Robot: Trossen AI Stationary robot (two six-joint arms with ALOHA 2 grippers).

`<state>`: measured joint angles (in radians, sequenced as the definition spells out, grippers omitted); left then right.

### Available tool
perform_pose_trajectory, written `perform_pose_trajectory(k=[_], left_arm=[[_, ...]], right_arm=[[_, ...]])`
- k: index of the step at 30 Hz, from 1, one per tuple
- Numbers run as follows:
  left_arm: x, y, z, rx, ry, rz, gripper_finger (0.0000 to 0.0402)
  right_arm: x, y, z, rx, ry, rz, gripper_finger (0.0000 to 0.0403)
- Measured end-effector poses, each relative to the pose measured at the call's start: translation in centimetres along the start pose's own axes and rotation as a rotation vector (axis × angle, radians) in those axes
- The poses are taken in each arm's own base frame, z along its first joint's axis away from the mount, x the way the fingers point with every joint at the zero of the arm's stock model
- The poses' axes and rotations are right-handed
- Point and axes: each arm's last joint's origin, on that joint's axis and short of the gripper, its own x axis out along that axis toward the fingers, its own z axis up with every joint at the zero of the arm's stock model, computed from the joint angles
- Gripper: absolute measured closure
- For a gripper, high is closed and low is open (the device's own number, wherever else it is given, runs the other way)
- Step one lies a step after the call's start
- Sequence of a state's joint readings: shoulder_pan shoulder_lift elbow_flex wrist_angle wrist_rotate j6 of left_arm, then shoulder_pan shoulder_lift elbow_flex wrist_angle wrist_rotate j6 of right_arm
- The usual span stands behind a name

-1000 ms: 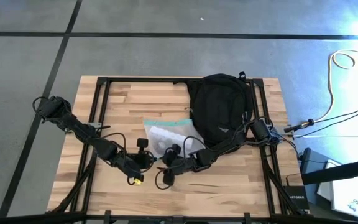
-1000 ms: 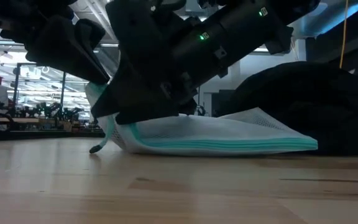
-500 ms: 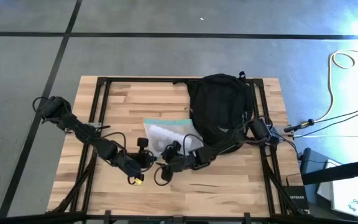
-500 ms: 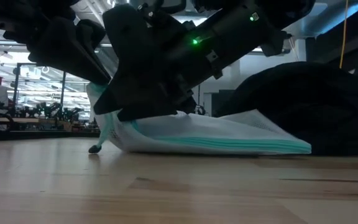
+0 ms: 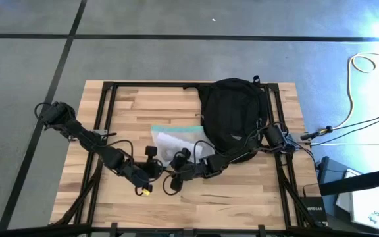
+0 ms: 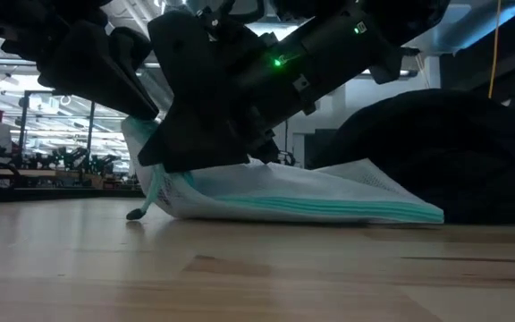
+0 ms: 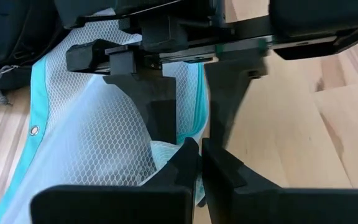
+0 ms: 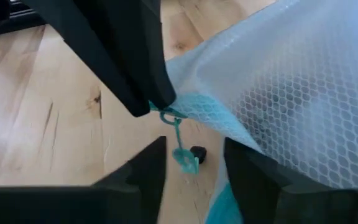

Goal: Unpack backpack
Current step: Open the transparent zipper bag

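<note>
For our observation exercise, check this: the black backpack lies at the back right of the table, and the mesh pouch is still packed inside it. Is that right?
Not quite. The backpack does lie at the back right of the table, but the pouch is not inside it: it lies out on the wood beside the backpack, as the high view shows, with both grippers at its near corner.
</note>
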<state>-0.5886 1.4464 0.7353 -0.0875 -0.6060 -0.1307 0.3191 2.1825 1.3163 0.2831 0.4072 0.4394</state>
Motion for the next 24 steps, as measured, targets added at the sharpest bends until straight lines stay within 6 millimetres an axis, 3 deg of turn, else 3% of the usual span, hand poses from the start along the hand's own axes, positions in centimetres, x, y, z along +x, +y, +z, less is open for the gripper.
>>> perform_pose_trajectory(k=[4,6,15,24], left_arm=[[-0.03,-0.01,0.07,-0.001,-0.003,-0.001,0.0401],[-0.02,0.00,0.07,0.000,-0.003,0.000,0.0401],[0.00,0.02,-0.16,0.013,0.009,0.002,0.0401],[0.01,0.03,-0.41,-0.001,0.028,0.001,0.0401]], right_arm=[[0.02,-0.01,0.04,0.000,-0.003,0.001,0.0370],[0.02,-0.01,0.04,-0.011,-0.003,0.002,0.0393],[0.00,0.24,0.12,-0.024,0.003,0.058,0.0400],[-0.20,0.84,0.18,-0.020,0.053,0.220,0.0402]])
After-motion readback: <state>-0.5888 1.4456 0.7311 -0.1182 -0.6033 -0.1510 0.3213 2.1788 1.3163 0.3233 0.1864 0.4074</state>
